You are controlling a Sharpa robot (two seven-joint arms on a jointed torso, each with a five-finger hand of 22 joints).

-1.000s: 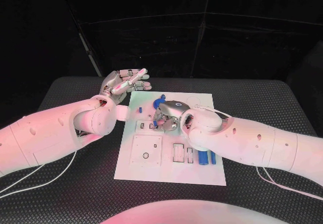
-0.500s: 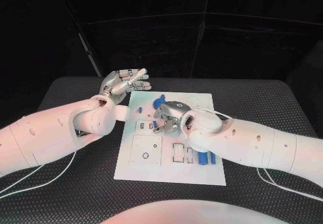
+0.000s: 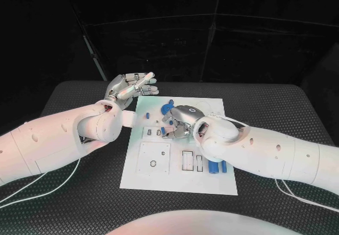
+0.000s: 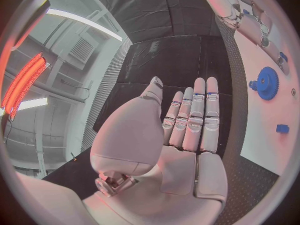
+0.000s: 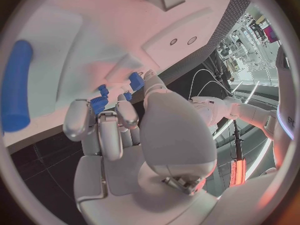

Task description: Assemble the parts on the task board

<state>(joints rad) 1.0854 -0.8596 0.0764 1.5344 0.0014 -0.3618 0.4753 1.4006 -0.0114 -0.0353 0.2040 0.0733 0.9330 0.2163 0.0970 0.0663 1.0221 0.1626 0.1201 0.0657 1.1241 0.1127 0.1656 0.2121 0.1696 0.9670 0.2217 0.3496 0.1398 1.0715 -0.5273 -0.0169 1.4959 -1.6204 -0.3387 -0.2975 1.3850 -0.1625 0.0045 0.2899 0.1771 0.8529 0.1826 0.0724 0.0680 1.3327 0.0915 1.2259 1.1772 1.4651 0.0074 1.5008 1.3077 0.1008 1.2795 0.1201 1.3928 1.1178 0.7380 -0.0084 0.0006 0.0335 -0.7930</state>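
Note:
The white task board [image 3: 177,183] lies mid-table. My right hand [image 3: 177,121] is down on its middle, fingers curled, thumb and fingertips apart beside a small blue part [image 5: 99,104] standing in a slotted block. My left hand [image 3: 131,85] hovers beyond the board's far left corner, flat and holding nothing, its fingers [image 4: 195,116] straight. A blue gear [image 3: 167,105] stands near the board's far edge and also shows in the left wrist view [image 4: 267,83]. Beside it lies a small blue piece [image 3: 147,115].
Two blue cylinders [image 3: 214,166] lie on the board's right side under my right forearm; one [image 5: 15,85] shows in the right wrist view. Raised white blocks [image 3: 153,156] with slots sit on the board's left half. Black matting [image 3: 282,107] surrounds the board.
My right forearm has shifted slightly while its hand stays at the same spot on the board. The left hand has not moved.

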